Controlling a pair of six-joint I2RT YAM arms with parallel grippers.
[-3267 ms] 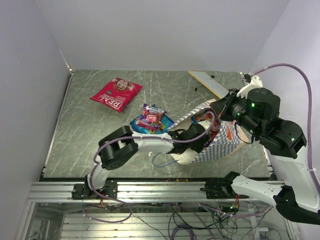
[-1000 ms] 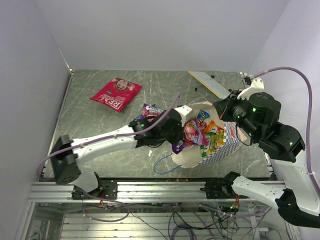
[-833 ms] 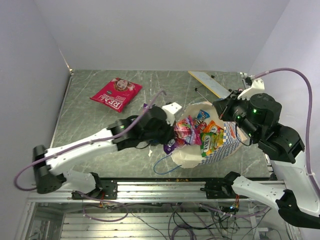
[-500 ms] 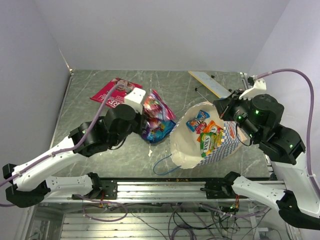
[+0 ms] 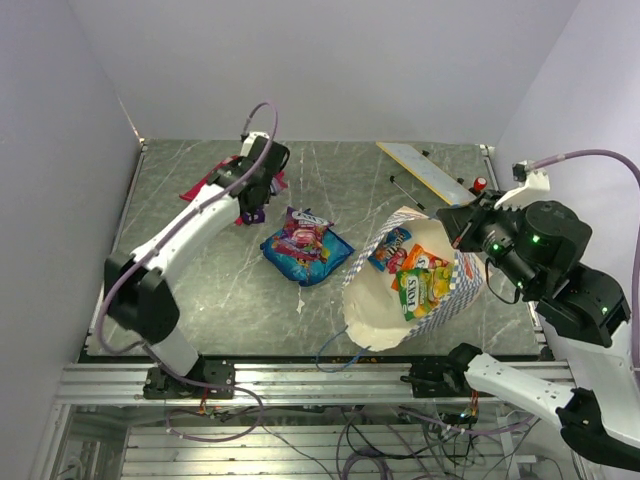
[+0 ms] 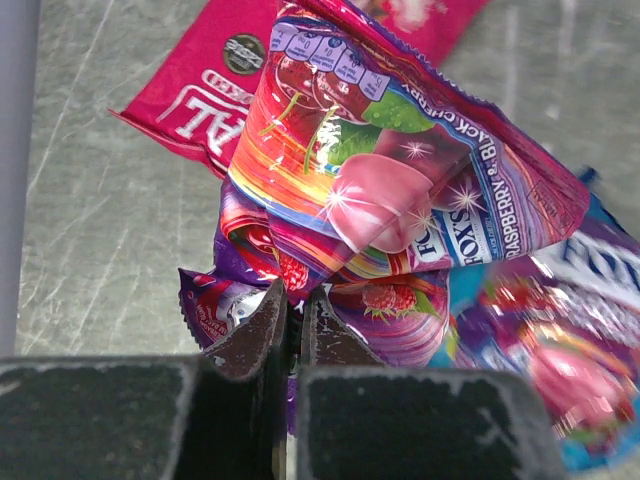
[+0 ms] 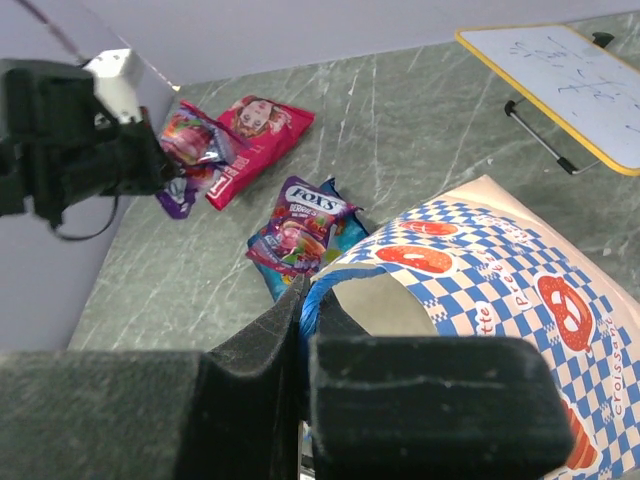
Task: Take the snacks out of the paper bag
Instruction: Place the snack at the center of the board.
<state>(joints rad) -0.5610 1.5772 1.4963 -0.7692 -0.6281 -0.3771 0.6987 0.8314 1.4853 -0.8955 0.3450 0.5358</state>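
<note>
1. The left arm stretches far-left; the left tool (image 6: pixel 295 300) clamps a purple berry-sweets packet (image 6: pixel 380 190) over the red packet (image 7: pixel 262 125).
2. The right arm is folded; the right tool (image 7: pixel 303 300) pinches the paper bag (image 7: pixel 480 270) by its blue handle.
3. The yellow-green packet (image 5: pixel 420 290) sits inside the bag; the blue packet (image 5: pixel 305 250) lies on the surface (image 5: pixel 190 290).

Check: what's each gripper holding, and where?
Left gripper pinches the pink-purple snack packet by its crumpled purple end; right gripper pinches the paper bag by its blue handle.

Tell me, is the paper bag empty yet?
Not empty. The paper bag lies tipped with its mouth open, and a blue packet and a yellow-green packet show inside.
</note>
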